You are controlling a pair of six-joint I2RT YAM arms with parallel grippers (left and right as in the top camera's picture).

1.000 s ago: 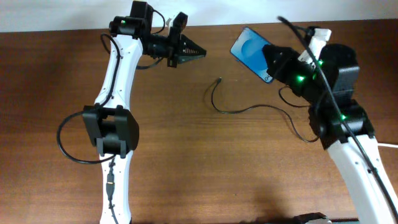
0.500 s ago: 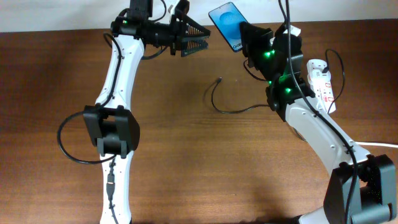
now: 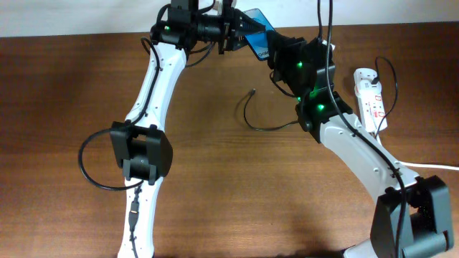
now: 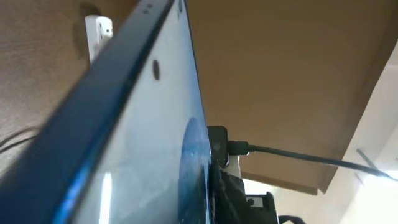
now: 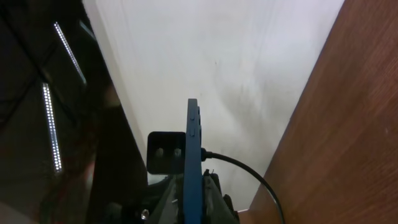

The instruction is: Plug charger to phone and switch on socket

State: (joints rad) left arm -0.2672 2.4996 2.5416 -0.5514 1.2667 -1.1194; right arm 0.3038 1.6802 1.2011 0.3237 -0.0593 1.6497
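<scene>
Clamping one end of the phone (image 3: 257,36), the right gripper (image 3: 273,54) holds it well left of the socket (image 3: 371,97). The left gripper (image 3: 235,32) meets its other end, jaws partly open and closing; the charger (image 3: 262,129) lies left of the socket.

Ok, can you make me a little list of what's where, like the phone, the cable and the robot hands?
phone: up in the air at the far edge of the table, between the two grippers, screen showing blue
right gripper: holding the phone
left gripper: right up against the phone; its jaws are partly open and closing
charger cable: lying curled on the table, tip loose, not in the phone
power strip: flat on the table on the right arm's side, a black cable's end at one socket
plugged in: not yet
</scene>
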